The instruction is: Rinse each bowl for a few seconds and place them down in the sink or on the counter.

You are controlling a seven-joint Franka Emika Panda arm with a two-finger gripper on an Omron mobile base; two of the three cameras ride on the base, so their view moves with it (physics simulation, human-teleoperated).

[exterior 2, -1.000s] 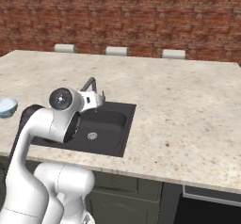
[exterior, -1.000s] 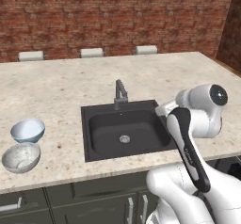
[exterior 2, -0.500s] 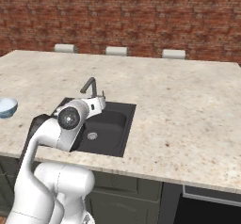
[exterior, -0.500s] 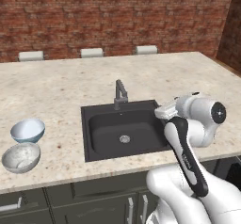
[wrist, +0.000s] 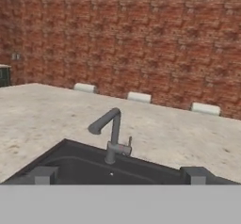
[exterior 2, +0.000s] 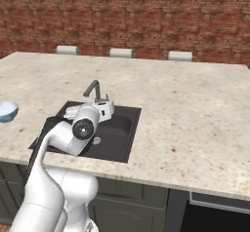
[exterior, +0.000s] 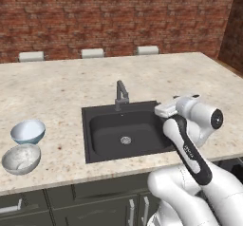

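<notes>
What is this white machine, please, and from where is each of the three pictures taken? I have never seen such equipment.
It is a robot arm, drawn by a computer, standing at a kitchen counter of beige speckled stone. Two pictures come from cameras on its base, one behind it to the left and one to the right, so both show the same scene from two sides. The third comes from a camera on the hand, looking forward along the fingers, whose dark tips rise at its bottom edge.

In the counter is a black sink with a dark faucet. Left of the sink stand two small bowls: a pale blue bowl and, nearer the front edge, a speckled grey bowl.

The gripper is over the sink, facing the faucet. Its fingers are open and hold nothing.
</notes>
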